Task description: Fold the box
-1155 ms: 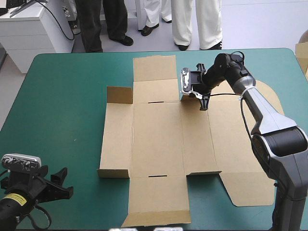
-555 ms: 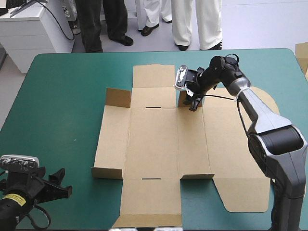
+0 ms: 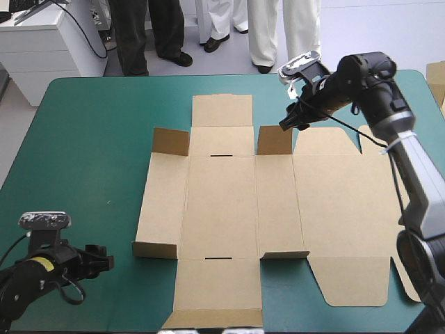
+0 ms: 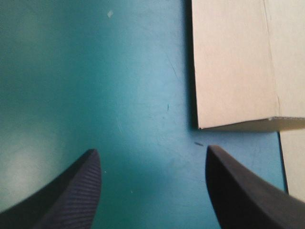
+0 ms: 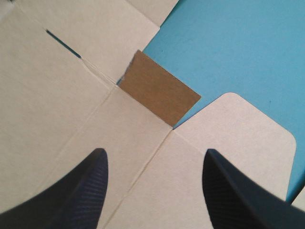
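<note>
The brown box [image 3: 229, 202] lies spread flat across the middle of the table. Small tabs stand raised at its far left [image 3: 170, 141] and far middle [image 3: 274, 140], and low ones at its near edge [image 3: 153, 249]. My right gripper [image 3: 288, 120] hangs open above the box's far right, holding nothing. In the right wrist view its fingers [image 5: 152, 191] stand apart over the sheet [image 5: 62, 105], with the raised far tab [image 5: 159, 98] just ahead. My left gripper [image 3: 104, 263] sits low at the table's near left corner, open [image 4: 152, 191] over bare cover. The box's near left corner [image 4: 233, 62] lies ahead of it.
Bare teal-green cover [image 3: 83, 153] stretches left of the box and along the far edge. A pale brown board edge [image 3: 437, 78] shows at the table's far right corner. The rounded lid flap [image 3: 361, 278] reaches close to the near right edge.
My right gripper opened, let go of the far middle tab and rose toward the far right. The box slid slightly left before that. My left gripper turned and edged toward the box.
</note>
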{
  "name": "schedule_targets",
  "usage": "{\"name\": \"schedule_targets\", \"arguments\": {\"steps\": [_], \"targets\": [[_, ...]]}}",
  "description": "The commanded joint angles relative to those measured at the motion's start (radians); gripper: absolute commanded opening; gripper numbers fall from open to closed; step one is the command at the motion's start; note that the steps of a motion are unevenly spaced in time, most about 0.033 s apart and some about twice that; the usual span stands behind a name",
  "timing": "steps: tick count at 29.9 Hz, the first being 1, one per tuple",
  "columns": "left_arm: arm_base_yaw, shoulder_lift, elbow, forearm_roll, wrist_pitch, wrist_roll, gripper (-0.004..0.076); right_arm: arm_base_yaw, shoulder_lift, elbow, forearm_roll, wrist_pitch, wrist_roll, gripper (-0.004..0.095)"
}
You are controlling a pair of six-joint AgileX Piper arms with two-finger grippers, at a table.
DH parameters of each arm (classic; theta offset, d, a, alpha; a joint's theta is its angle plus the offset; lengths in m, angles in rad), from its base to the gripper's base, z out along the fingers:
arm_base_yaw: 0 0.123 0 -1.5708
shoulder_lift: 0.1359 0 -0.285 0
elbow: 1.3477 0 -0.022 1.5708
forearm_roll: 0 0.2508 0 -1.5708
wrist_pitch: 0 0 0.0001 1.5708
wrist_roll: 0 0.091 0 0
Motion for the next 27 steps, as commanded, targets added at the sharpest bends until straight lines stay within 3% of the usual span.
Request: {"name": "schedule_targets", "arguments": {"steps": [1, 9, 14, 20, 23, 27], "targets": [[-0.003, 0.110, -0.041, -0.068, -0.029, 0.060, 0.0490, -0.005, -0.141, -0.021, 0.084, 0.004, 0.080, 0.0510], [-0.003, 0.278, -0.086, -0.161, -0.146, 0.135, 0.0492, -0.002, -0.416, 0.168, 0.096, 0.004, 0.125, 0.0509], [-0.002, 0.392, -0.088, -0.233, -0.153, 0.209, 0.0492, -0.002, -0.600, 0.369, 0.090, 0.001, 0.143, 0.0509], [0.069, 0.525, -0.088, -0.518, -0.192, 0.425, 0.0491, -0.002, -0.772, 0.547, 0.090, -0.035, 0.163, 0.0509], [0.210, 0.585, -0.088, -0.694, -0.122, 0.590, 0.0492, -0.002, -0.818, 0.592, 0.094, -0.023, 0.171, 0.0509], [0.377, 0.648, -0.086, -0.796, -0.012, 0.687, 0.0491, -0.002, -0.844, 0.608, 0.094, -0.021, 0.174, 0.0508]]}}
